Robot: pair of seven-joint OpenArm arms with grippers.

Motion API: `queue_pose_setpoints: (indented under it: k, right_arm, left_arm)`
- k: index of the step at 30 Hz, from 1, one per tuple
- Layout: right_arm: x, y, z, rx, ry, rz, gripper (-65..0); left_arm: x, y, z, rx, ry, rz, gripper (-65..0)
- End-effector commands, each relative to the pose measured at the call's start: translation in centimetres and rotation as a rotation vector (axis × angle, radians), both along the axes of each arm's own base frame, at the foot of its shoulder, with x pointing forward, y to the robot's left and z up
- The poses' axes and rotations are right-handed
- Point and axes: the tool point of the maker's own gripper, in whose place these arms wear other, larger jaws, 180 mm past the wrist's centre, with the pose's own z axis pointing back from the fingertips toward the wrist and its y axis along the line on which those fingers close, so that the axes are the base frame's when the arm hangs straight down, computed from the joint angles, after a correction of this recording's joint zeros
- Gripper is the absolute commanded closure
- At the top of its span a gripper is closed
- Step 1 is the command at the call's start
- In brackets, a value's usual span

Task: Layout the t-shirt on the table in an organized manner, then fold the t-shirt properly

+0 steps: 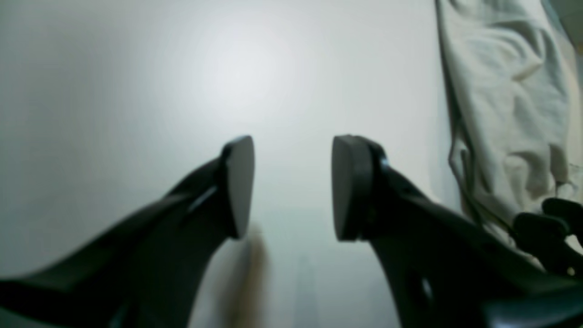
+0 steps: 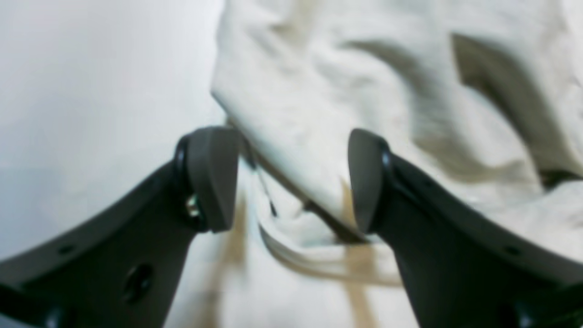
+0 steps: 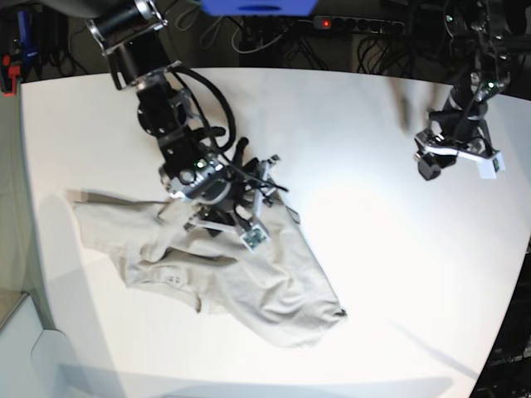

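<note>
Now I'd pinch only the raised fold of the shirt (image 2: 319,114) between my right gripper (image 2: 294,182) jaws (spread, empty); left gripper (image 1: 291,187), upper right, released over the table (image 1: 136,91).

Robotics lab: cables (image 3: 249,37), power strip (image 3: 357,23).

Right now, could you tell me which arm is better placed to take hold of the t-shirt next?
The right gripper: it hangs over the crumpled t-shirt, open, with a fold between its fingers. The left gripper is over bare table, away from the cloth.
</note>
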Motion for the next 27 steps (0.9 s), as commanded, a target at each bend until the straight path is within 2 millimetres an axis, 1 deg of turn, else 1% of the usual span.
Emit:
queue_pose_setpoints:
  k: [1, 8, 10, 12, 14, 15, 17, 20, 21, 22, 24, 26, 27]
  right_arm:
    - [0.9, 0.8, 1.2, 0.030, -0.043, 0.022, -38.8]
    - [1.2, 1.4, -0.6, 0.077, -0.052, 0.025, -38.2]
    - [1.4, 1.4, -1.0, 0.095, -0.065, 0.025, -36.8]
    - [1.8, 1.5, -1.2, 0.114, -0.084, 0.026, -32.9]
    - [2.2, 1.4, -1.7, 0.117, -0.082, 0.022, -27.0]
    - [2.4, 1.3, -1.9, 0.117, -0.081, 0.021, -23.5]
    - [2.9, 1.1, -2.0, 0.108, -0.079, 0.019, -14.1]
    - [3.7, 1.0, -1.2, 0.106, -0.097, 0.018, -2.1]
    - [4.1, 0.9, -0.8, 0.106, -0.106, 0.016, -0.8]
    - [4.4, 1.0, -0.3, 0.109, -0.120, 0.016, -1.6]
    - [5.1, 0.8, 1.6, 0.116, -0.174, 0.019, -2.0]
    - [5.6, 0.5, 3.9, 0.125, -0.238, 0.027, -1.8]
    - [5.9, 0.6, 5.3, 0.137, -0.275, 0.033, -1.9]
  left_arm:
    - [0.7, 0.2, 1.4, 0.010, -0.050, -0.004, -27.2]
    - [0.6, 0.1, 1.3, 0.007, -0.048, -0.007, -27.2]
    - [0.6, 0.0, 1.3, 0.007, -0.047, -0.008, -27.2]
    - [0.3, 0.1, 1.2, 0.008, -0.040, -0.005, -27.2]
    - [0.2, 0.2, 1.1, 0.008, -0.036, -0.004, -27.2]
    - [0.1, 0.2, 1.0, 0.008, -0.035, -0.004, -27.2]
    - [0.1, 0.2, 1.0, 0.008, -0.035, -0.004, -27.2]
    - [0.1, 0.2, 1.0, 0.008, -0.033, -0.004, -27.2]
    - [0.1, 0.2, 1.0, 0.008, -0.033, -0.004, -27.2]
    - [0.1, 0.2, 1.0, 0.008, -0.033, -0.004, -27.2]
    - [0.1, 0.2, 1.0, 0.008, -0.033, -0.004, -27.2]
    - [0.1, 0.2, 1.0, 0.008, -0.033, -0.004, -27.2]
    - [0.1, 0.2, 1.0, 0.008, -0.033, -0.004, -27.2]
